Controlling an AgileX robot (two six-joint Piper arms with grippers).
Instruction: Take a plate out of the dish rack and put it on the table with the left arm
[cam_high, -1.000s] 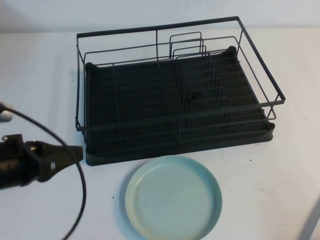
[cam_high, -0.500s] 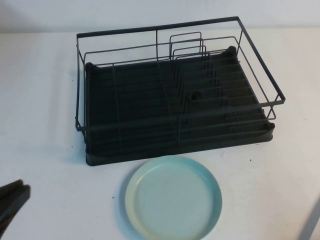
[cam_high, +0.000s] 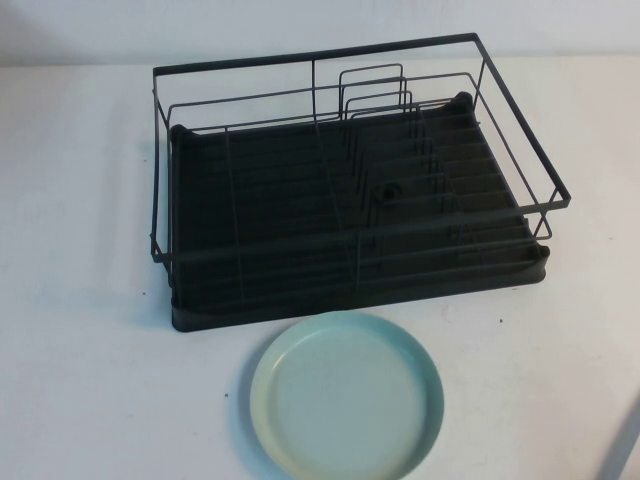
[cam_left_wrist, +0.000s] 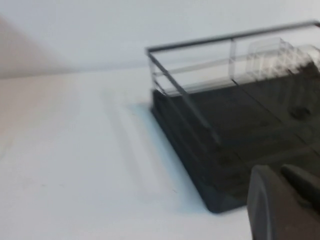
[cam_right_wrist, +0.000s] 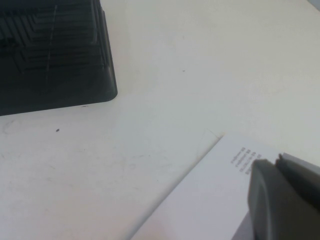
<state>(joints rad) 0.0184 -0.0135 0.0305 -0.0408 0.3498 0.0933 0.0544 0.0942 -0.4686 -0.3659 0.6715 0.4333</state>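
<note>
The pale aqua plate (cam_high: 346, 394) lies flat on the white table (cam_high: 80, 200), just in front of the black wire dish rack (cam_high: 320, 55). The rack holds no dishes. Neither arm shows in the high view. In the left wrist view my left gripper (cam_left_wrist: 280, 170) is shut and empty, showing to the right of the rack's near left corner (cam_left_wrist: 200, 150); the plate is out of that view. In the right wrist view my right gripper (cam_right_wrist: 275, 161) is shut and empty over a white printed sheet (cam_right_wrist: 210, 200), right of the rack's corner (cam_right_wrist: 60, 95).
A pale grey edge (cam_high: 625, 445) shows at the table's front right corner. Bare white table lies left of the rack and in front of it to the left of the plate.
My left arm has drawn back toward the front left and left the high view. The plate and the rack have not moved.
</note>
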